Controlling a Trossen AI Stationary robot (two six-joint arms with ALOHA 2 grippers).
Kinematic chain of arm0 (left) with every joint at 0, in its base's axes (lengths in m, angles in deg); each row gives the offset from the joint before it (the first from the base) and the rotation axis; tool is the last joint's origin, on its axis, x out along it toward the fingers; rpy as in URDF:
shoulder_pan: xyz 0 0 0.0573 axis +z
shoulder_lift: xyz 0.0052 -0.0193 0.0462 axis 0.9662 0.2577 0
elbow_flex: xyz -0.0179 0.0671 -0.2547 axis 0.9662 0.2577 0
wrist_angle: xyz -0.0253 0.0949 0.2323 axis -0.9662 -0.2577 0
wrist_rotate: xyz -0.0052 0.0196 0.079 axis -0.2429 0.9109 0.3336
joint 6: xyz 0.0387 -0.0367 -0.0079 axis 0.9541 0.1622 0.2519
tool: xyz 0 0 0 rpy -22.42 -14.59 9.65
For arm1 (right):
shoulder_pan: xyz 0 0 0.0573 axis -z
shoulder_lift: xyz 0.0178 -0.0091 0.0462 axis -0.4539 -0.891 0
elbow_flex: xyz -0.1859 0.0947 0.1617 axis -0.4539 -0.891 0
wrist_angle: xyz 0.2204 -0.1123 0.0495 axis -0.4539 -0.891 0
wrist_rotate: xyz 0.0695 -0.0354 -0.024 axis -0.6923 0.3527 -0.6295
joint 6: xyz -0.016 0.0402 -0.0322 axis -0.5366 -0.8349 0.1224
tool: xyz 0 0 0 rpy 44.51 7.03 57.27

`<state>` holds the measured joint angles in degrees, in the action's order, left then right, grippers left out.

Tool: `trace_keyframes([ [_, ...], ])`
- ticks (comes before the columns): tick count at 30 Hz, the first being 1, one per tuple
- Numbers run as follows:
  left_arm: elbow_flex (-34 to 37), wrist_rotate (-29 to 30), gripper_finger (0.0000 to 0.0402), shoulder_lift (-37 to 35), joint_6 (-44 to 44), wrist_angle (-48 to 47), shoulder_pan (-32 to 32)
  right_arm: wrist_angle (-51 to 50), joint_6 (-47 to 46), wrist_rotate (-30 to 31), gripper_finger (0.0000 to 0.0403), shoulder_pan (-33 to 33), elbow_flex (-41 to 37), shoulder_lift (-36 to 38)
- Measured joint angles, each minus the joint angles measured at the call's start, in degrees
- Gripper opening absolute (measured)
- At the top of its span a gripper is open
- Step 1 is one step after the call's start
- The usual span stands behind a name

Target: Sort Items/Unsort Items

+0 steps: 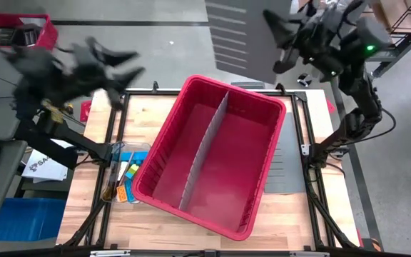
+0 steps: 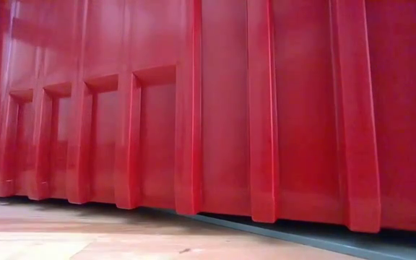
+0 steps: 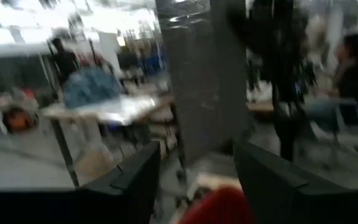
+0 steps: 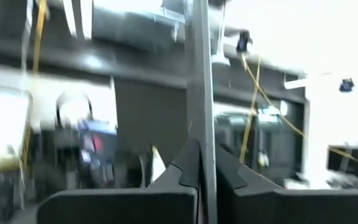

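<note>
Two arms, both raised clear of the counter [image 1: 191,232]. Left gripper [image 1: 116,64]: high over the counter's left rear corner, fingers apart with a plain gap between them in its wrist view, nothing held. Right gripper [image 1: 285,32]: high beyond the right rear corner, fingers closed on a large thin grey slotted panel. Bin [image 1: 212,153]: large, red, set askew across the middle of the counter, split by a grey divider [image 1: 205,153] into two compartments, both showing only bare floor from above; its ribbed wall fills the low view. Items [image 1: 123,178]: a small cluster on the counter just outside the bin's left wall, near the left edge, including a yellow piece, a blue piece, an orange piece and a thin dark stick [image 1: 111,178]; exact count and contacts too small to tell. Step in hand, as judged: left arm to come and take or help with the grey panel held by the right. Handling note for the small items: bring the gripper straight down over one piece at the cluster's outer side, fingers spread to straddle it alone, keeping off the bin wall close beside; the stick likely needs a grip across its width.
</note>
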<state>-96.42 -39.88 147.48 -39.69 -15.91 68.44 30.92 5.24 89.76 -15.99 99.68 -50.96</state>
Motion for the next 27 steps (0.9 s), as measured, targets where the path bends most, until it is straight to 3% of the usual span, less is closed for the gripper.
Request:
trace_keyframes([
  [4,11.4,-3.8,0.021,-0.4,-3.9,10.6,1.6,7.2,-2.4,-3.1,0.0,0.0,0.0,-0.6],
  [11,30.8,-12.5,0.021,-0.3,-7.8,45.1,3.6,13.2,-3.9,-5.2,0.0,-1.0,-0.1,-0.9],
  [14,36.3,-14.8,0.021,-0.4,-11.7,54.7,4.6,16.2,-3.9,-5.7,0.0,-1.7,-0.1,-0.6],
  [20,43.5,-27.3,0.021,1.8,-21.8,76.1,6.9,19.5,-3.7,-6.3,0.0,-3.3,0.0,-0.5],
  [27,43.8,-30.9,0.021,6.4,-26.1,86.4,9.2,22.4,-3.9,-7.1,0.0,-5.3,-0.1,-0.9],
])
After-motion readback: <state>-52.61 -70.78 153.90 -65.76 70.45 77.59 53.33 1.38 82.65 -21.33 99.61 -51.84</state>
